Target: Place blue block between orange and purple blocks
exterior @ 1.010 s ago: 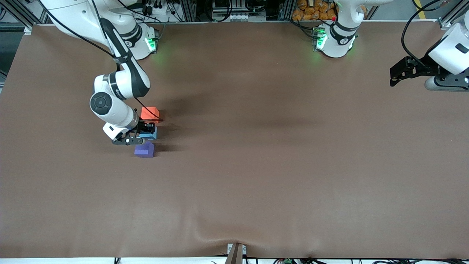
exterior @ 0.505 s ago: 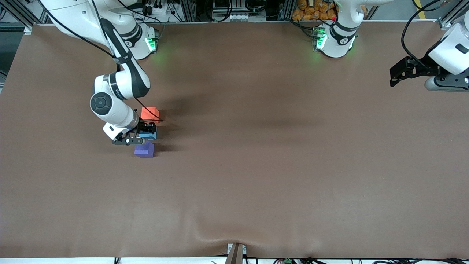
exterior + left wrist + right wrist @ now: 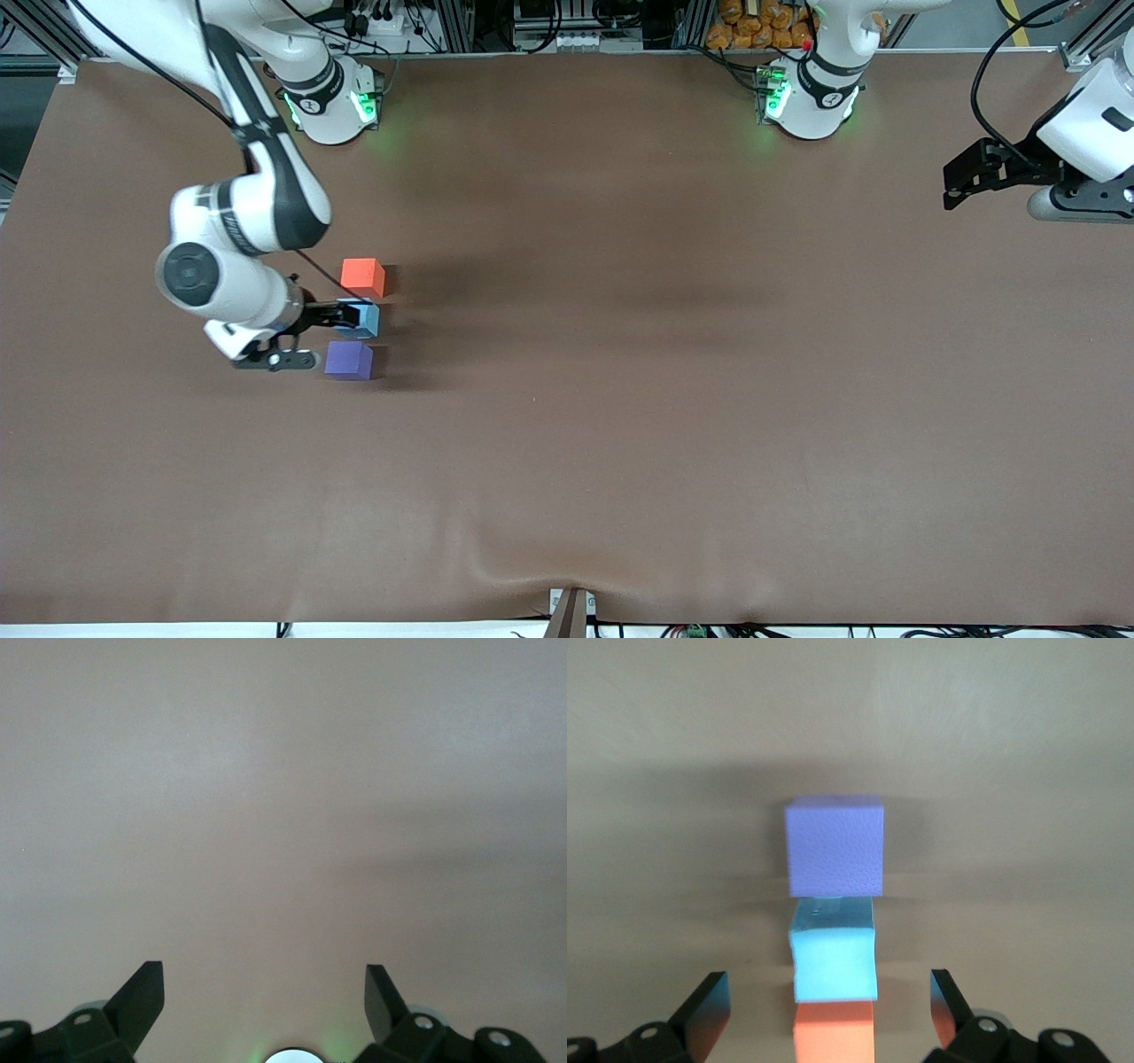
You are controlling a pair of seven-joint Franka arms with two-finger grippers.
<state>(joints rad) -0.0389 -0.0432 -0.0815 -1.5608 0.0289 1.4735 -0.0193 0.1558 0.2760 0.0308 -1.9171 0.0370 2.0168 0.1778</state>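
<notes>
1. The blue block [image 3: 358, 320] rests on the table [image 3: 620, 399] between the orange block [image 3: 362, 276] and the purple block [image 3: 349, 361].
2. The right pincer [image 3: 330, 321], fingers apart, is seen just beside the blue block toward the right arm's end, clamped on nothing.
3. The left pincer [image 3: 961, 180], fingers apart, waits well apart.

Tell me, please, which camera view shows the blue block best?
The right wrist view: the blue block fills the middle, in line between two other blocks. The front view shows it small, with the right gripper partly covering it. The left wrist view shows only bare table.
</notes>
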